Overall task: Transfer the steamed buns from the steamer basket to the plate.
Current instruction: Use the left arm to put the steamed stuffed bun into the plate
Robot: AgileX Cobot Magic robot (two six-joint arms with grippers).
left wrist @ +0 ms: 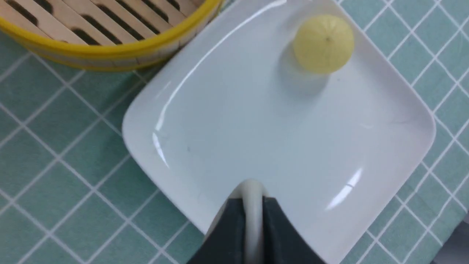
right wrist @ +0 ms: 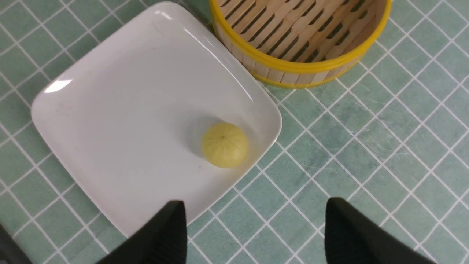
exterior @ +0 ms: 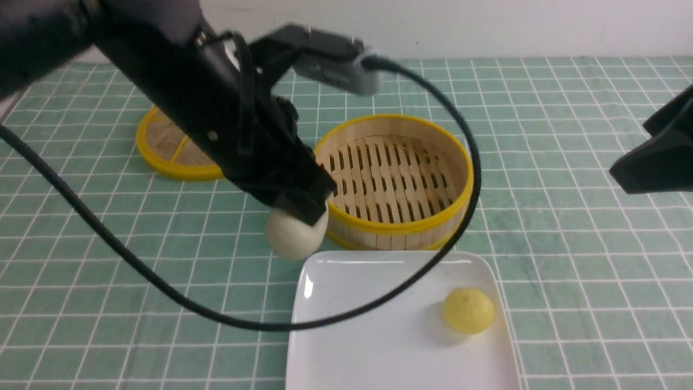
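**Pale bun in left claw at the plate corner; yellow bun on plate**

We note the left claw (exterior: 304,210) clamped on the pale bun (exterior: 295,236), gripping it from above. In the front view the bun hangs below the dark fingers, outside the steamer basket (exterior: 401,226), just beside its near-left wall and close to the far-left corner of the plate (exterior: 373,330). In the left wrist view only a pale sliver of it shows between the two fingers, over the plate's edge. We cannot tell how high it sits above the counter (exterior: 568,244).

The yellow bun (exterior: 468,310) rests on the plate, dome up, near its right edge. Plate and basket stand close together, basket behind plate.

The right claw (right wrist: 256,211) is parted wide with nothing between its fingers, off to the right of the plate.

The lid (exterior: 162,149) lies flat on the counter left of the basket, partly hidden by the left arm. A black cable (exterior: 472,162) loops across basket and plate.
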